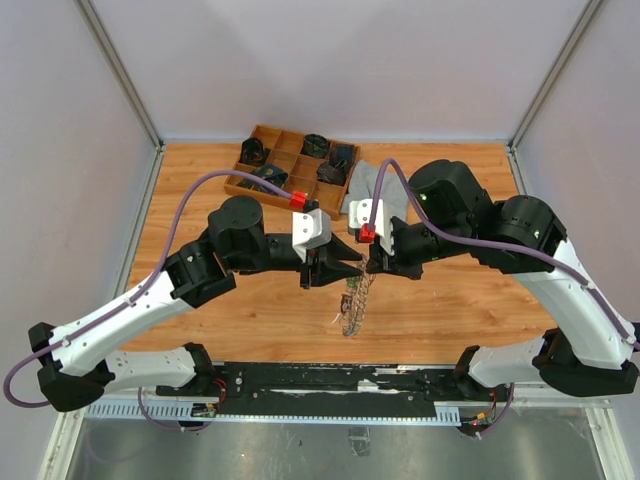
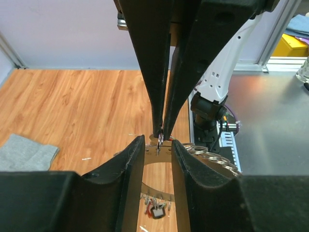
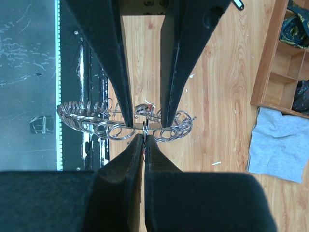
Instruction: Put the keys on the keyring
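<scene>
The keyring (image 1: 354, 306) hangs edge-on above the table's middle, a flat metal band fringed with many silver loops (image 3: 96, 123). My left gripper (image 1: 338, 266) is closing on the band (image 2: 157, 153), one finger on each side, not yet gripping it. My right gripper (image 1: 368, 262) meets it from the opposite side, shut on a silver loop at the band's edge (image 3: 146, 127), and holds it off the wood. Keys with red and white tags (image 2: 157, 209) dangle from the ring's lower arc.
A wooden compartment tray (image 1: 290, 160) with dark items stands at the back, with a grey cloth (image 1: 375, 190) beside it. White scraps (image 3: 216, 163) lie on the wood. A black rail (image 1: 320, 380) runs along the near edge.
</scene>
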